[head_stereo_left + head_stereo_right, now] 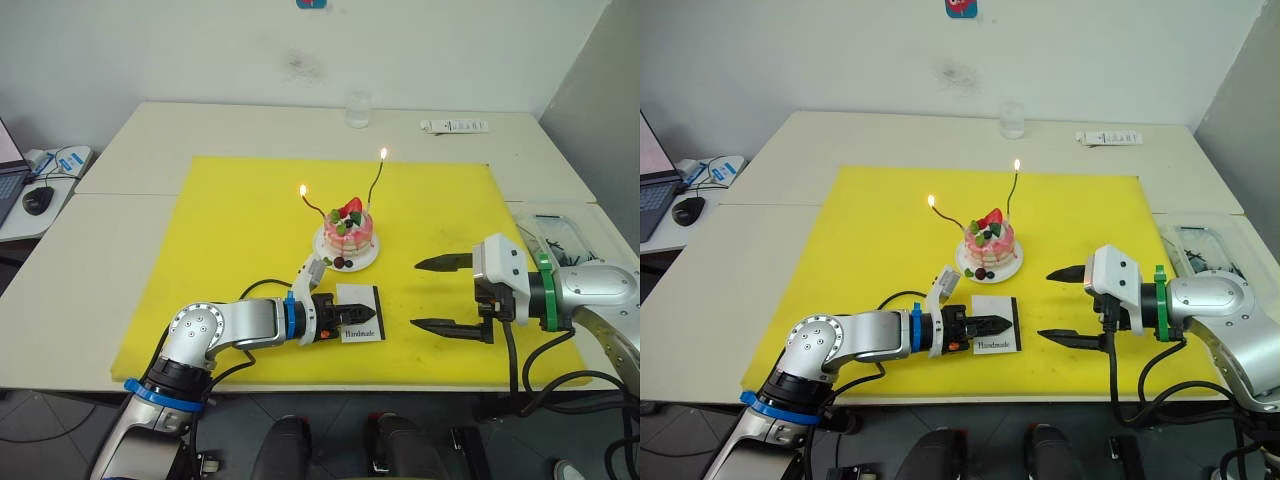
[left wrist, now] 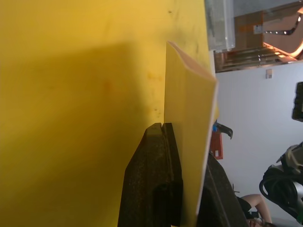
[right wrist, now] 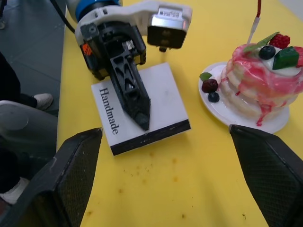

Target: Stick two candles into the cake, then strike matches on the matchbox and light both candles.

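Two lit candles in cake, fingers clamping matchbox

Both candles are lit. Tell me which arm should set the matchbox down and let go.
Left. The left gripper is already shut on the matchbox, which sits low on the yellow mat in front of the cake. The right gripper is open and holds nothing.

Yellow mat covers table centre. Clear glass by far edge, white tube near far right corner. Mouse and laptop on side desk, left. Clear bin right.
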Robot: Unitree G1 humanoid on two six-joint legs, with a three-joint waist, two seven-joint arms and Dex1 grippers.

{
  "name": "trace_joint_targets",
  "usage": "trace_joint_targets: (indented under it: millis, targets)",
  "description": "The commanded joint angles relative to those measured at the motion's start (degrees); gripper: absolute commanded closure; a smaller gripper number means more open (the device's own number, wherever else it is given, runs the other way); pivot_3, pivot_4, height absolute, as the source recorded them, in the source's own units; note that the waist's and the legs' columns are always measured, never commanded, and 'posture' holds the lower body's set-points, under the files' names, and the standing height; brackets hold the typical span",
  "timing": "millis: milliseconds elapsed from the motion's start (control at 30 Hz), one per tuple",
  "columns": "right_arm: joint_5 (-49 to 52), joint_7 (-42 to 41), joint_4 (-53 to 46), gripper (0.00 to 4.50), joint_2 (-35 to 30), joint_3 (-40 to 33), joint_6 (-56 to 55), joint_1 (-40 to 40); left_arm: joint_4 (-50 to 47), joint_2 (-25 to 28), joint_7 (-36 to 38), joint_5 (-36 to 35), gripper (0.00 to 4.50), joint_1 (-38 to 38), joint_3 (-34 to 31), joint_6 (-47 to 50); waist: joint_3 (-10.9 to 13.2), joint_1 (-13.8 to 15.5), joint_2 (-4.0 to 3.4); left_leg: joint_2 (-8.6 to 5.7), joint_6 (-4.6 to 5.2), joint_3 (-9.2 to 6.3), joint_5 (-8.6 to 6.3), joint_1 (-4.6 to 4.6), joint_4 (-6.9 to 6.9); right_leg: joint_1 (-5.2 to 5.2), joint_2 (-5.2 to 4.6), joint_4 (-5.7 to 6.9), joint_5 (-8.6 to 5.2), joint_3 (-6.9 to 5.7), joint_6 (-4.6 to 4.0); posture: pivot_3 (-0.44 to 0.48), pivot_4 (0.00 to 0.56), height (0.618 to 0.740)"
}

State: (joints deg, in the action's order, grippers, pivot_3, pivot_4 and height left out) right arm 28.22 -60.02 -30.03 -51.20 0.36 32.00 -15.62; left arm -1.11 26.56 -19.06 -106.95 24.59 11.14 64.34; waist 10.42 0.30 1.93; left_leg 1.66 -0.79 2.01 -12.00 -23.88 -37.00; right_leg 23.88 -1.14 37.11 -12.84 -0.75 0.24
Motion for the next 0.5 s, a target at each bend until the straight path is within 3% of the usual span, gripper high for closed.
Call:
trace_joint_targets:
  millis: [33,67,167,333,500]
  targets:
    - [-0.46,1.49,-1.05,0.03,0.35,-0.61,-0.46,-0.74,0.6,0.22,-1.15,-1.41,4.5,1.18,0.67,1.59,0.0,0.0,0.0,-0.01,0.0,0.0,0.0,0.0,0.0,0.0,0.0,0.0,0.0,0.0,0.0,0.0,0.15,0.74]
    - [-0.6,1.89,-0.83,0.03,0.53,-0.57,-0.62,-0.84,0.76,0.26,-1.18,-1.32,4.5,1.26,0.59,1.8,0.0,-0.01,0.0,-0.02,0.0,0.01,0.0,0.0,0.0,-0.01,0.01,0.0,0.0,0.01,-0.01,0.0,0.15,0.74]
    - [-0.44,2.55,-0.64,0.0,1.02,-0.34,-0.44,-1.07,1.16,0.53,-0.86,-1.59,3.78,1.32,0.04,2.27,0.0,-0.04,0.0,-0.03,0.0,0.03,0.0,0.01,-0.01,-0.01,0.0,0.0,-0.01,0.02,-0.02,0.0,0.15,0.74]
    - [-1.0,2.95,0.38,0.0,1.5,0.2,-1.12,-1.67,0.12,2.49,-1.29,-2.54,2.27,1.06,-1.19,2.29,0.0,-0.06,0.0,-0.03,0.0,0.02,0.0,0.01,-0.01,-0.02,-0.01,-0.01,-0.04,0.01,-0.08,0.0,0.15,0.74]
    - [-2.59,2.28,3.81,0.0,2.19,0.93,-3.84,-2.34,-3.7,12.44,-2.02,-5.23,1.33,-2.83,-6.76,2.29,-0.02,-0.64,0.03,0.04,0.0,0.01,0.0,0.05,0.0,-0.02,-0.03,0.02,-0.03,0.02,-0.09,0.0,0.15,0.74]
